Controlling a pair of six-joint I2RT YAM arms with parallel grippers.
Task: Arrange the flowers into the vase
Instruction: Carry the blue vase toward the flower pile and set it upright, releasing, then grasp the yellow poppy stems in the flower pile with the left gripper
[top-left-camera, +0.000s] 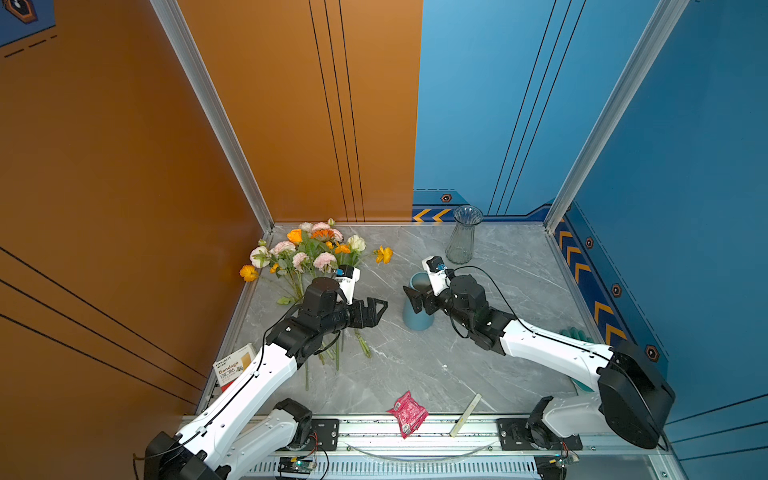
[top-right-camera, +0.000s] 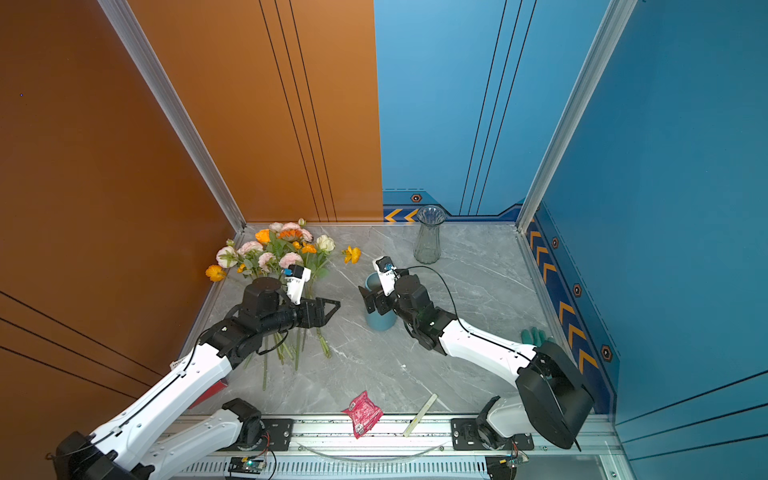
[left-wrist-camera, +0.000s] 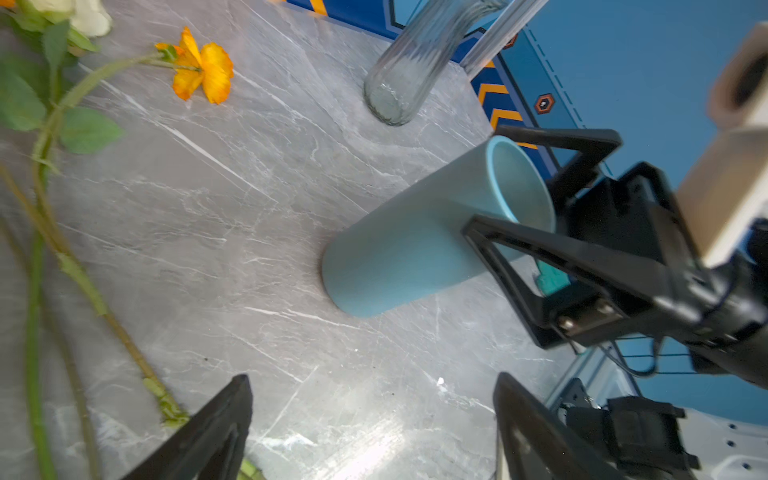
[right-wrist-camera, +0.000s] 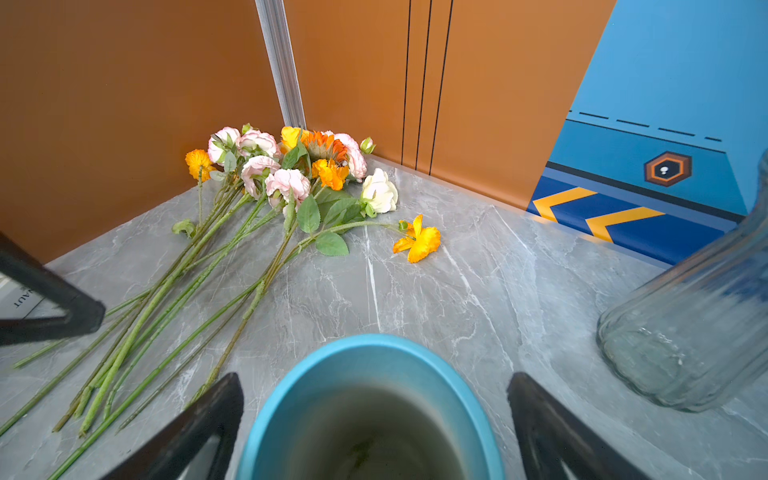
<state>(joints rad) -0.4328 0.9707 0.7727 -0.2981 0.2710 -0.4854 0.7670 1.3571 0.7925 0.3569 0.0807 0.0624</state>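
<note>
Flowers (right-wrist-camera: 291, 183) lie loose; our right end effector (right-wrist-camera: 374, 376) gapes around the blue vase (right-wrist-camera: 370, 357), left end effector (left-wrist-camera: 372, 380) released; next, we pinch a stem

Blue vase (left-wrist-camera: 399, 257) stands on the table (left-wrist-camera: 208, 208), right gripper (left-wrist-camera: 484, 178) spread either side of its rim, glass vase (left-wrist-camera: 399, 83) near it, flowers (left-wrist-camera: 203, 68) well apart.
</note>
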